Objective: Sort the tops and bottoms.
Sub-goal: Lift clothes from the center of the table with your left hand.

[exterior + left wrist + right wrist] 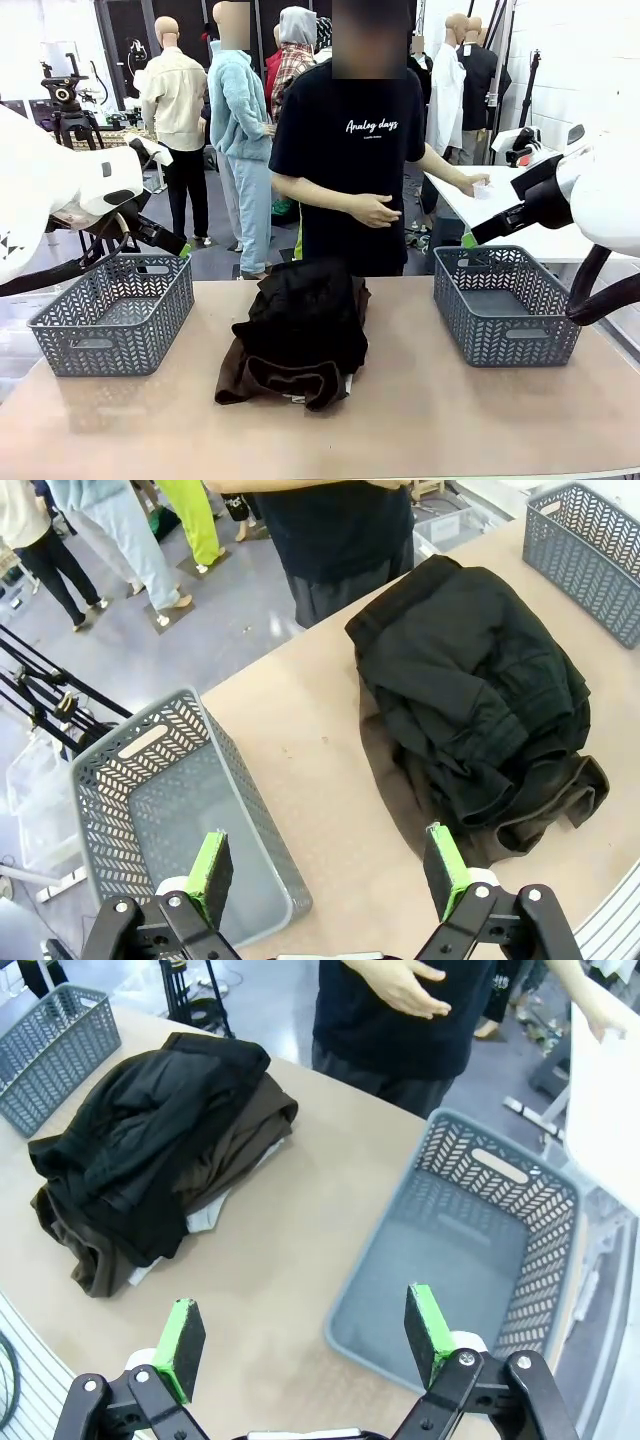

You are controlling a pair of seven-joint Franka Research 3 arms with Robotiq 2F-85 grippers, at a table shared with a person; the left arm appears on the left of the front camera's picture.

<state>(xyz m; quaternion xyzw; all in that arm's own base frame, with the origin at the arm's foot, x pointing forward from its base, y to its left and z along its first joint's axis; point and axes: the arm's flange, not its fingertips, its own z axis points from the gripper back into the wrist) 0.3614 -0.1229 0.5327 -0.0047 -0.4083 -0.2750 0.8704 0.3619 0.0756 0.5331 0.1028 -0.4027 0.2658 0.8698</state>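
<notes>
The left pincer (pixel 328 868) is hanging wide open and empty left of the pile (pixel 300 340), by one basket (pixel 120 780). The right pincer (pixel 305 1336), equally open and empty, is hanging right of the pile, by the other basket (pixel 545 1210). On the tabletop (pixel 420 420), black bottoms (pixel 305 310) are covering brown bottoms (pixel 265 378). The grey top (pixel 205 1217) is showing only a sliver underneath. Behind the pile a person (pixel 345 150) is standing.

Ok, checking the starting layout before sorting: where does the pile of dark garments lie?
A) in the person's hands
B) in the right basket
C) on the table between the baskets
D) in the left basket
C: the dark garments lie on the table between the left basket and the right basket.
</notes>
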